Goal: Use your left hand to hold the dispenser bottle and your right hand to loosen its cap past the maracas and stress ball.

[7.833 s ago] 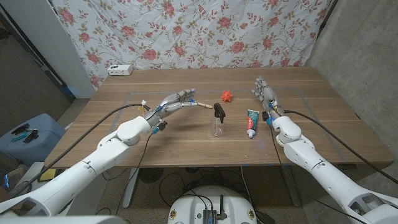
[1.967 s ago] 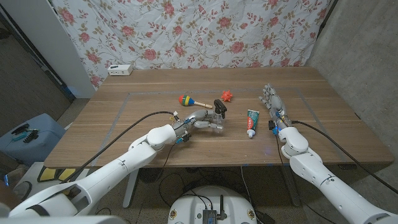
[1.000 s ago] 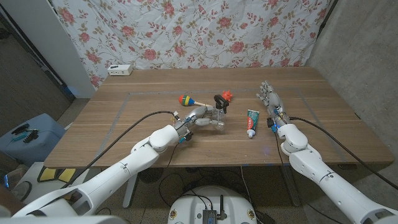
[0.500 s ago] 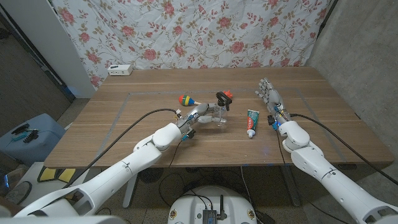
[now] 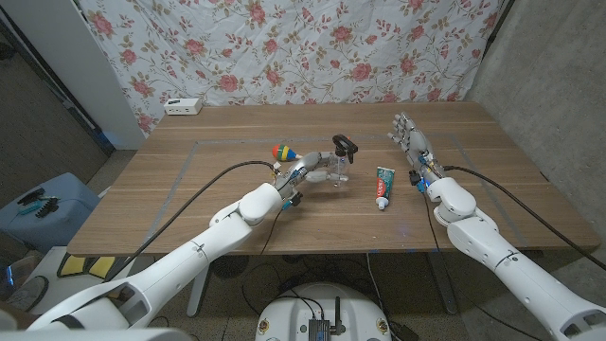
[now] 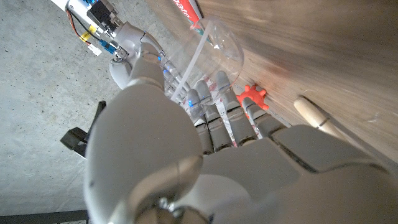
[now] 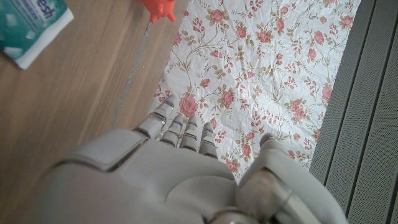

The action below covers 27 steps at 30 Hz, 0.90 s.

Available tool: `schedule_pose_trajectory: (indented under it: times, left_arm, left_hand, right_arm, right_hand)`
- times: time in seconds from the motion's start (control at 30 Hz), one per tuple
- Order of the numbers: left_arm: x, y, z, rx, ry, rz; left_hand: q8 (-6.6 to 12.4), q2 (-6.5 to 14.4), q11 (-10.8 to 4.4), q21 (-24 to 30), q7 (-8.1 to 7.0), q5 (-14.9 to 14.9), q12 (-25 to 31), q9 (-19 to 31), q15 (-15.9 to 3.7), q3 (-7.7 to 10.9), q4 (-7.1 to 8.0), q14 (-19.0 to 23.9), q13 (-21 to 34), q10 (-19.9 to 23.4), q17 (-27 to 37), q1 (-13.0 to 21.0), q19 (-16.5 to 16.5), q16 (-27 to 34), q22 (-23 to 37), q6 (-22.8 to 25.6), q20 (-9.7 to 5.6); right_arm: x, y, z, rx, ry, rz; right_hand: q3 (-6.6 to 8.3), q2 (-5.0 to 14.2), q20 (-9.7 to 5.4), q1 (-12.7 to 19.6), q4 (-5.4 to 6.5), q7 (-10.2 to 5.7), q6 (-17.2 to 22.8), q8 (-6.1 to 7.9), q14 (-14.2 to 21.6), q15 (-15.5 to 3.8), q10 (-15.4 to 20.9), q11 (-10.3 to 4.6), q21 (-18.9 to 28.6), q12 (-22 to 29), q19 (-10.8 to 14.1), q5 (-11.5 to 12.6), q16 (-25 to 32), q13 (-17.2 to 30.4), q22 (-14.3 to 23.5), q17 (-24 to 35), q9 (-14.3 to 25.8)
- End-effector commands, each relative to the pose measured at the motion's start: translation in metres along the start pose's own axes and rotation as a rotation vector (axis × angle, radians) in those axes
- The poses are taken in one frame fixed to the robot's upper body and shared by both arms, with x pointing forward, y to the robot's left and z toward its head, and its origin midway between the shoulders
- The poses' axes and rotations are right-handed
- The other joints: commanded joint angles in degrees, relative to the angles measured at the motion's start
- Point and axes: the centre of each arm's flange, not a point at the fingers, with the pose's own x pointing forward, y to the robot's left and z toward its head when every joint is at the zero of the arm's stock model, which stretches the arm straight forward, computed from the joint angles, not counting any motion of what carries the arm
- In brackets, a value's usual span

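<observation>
**Bottle gripped, cap hand not yet in place**

Left hand holds the clear dispenser bottle near the table's middle, fingers wrapped round its body; the left wrist view shows the fingers curled against the transparent wall. The bottle looks upright or nearly so, its black cap on top. Whether its base touches the wooden table or sits just above it, I cannot tell.

The right hand stands well apart on the far right side, fingers extended and apart, holding nothing.

To do this step well, I would keep the left grip low on the body, leaving the cap and neck free, and hold the bottle steady and vertical. The right hand should come in from above and from its own side, close around the black cap only, then twist while the left hand resists the turn.

Around it: the toothpaste tube lies between the bottle and the right hand, directly under the likely approach, so the hand should travel high enough to pass over it. The maraca lies just beyond the left hand. The red spiky stress ball lies on the table near the tube; neither blocks the cap.
</observation>
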Motion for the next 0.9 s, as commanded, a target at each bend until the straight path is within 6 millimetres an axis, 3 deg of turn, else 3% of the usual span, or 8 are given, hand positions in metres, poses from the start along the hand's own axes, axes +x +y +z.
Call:
schedule_pose_trajectory:
  times: [0.03,0.4,0.9]
  left_arm:
    - [0.005,0.005,0.002,0.02,0.013,0.031]
    - [0.006,0.013,0.002,0.037,0.019,0.055]
    - [0.009,0.021,0.003,0.061,0.027,0.085]
  left_hand:
    - [0.55,3.6,-0.83,-0.2,-0.67,0.0,0.6,0.0,-5.5,1.52,0.97,1.1,2.8,1.2,0.2,1.8,0.5,-0.2,0.1,1.7,-3.28]
    - [0.86,3.6,-1.03,-0.2,-0.6,0.1,0.9,-0.1,-5.6,1.87,0.98,1.4,3.3,1.0,0.0,1.5,0.5,-0.7,0.1,1.7,-3.4]
    - [1.51,4.1,-0.83,-0.3,-0.61,0.2,1.6,-0.3,-5.49,2.69,1.01,2.2,3.9,1.8,0.0,1.3,0.5,-1.2,0.1,2.2,-3.46]
  right_arm:
    - [0.002,0.008,0.019,-0.052,0.0,0.046]
    - [0.0,0.017,0.038,-0.133,0.039,0.098]
    - [-0.004,0.028,0.063,-0.233,0.036,0.128]
  right_hand:
    - [0.09,-0.28,-0.94,0.1,-0.48,0.04,0.4,0.19,0.3,0.29,0.3,0.29,0.4,0.0,-0.2,0.0,0.3,0.3,0.3,0.0,0.2]
    - [0.04,-1.14,0.26,0.8,-1.32,-0.03,0.0,0.0,0.1,0.78,-0.1,0.43,0.4,-0.2,0.0,-0.1,0.1,0.3,0.3,-0.2,0.2]
    - [-0.07,-2.62,0.59,2.3,-2.93,-0.13,1.7,0.65,0.2,0.98,-0.3,0.85,0.4,-0.2,-0.2,-0.2,0.0,0.3,0.3,-0.3,0.2]
